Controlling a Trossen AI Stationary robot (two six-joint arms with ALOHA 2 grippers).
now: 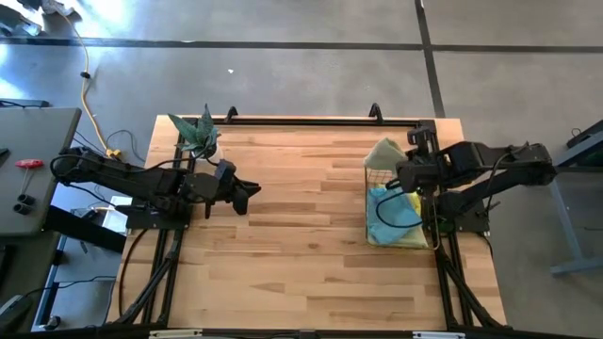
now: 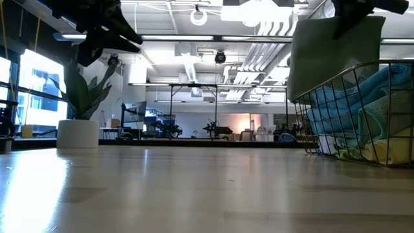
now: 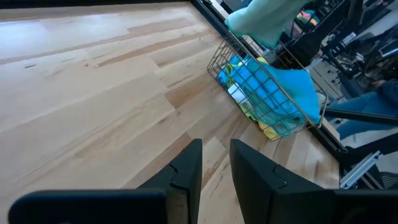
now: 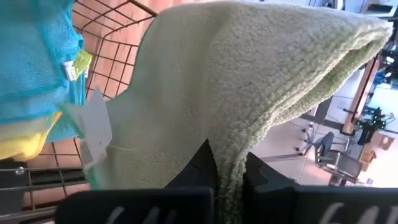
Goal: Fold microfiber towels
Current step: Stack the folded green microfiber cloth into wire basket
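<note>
We hold the pale green fleecy microfiber towel [image 4: 205,93] pinched in our right gripper [image 1: 415,172] above the copper wire basket [image 1: 372,202]; we should lift clear before spreading. Our left gripper [image 3: 214,168] waits, narrowly parted.

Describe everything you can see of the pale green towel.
The pale green towel is a soft, looped microfiber cloth. The right claw pinches it at a fold and holds it above the wire basket, so it hangs draped and creased. A white tag shows near its edge. It is clear of the table.
</note>
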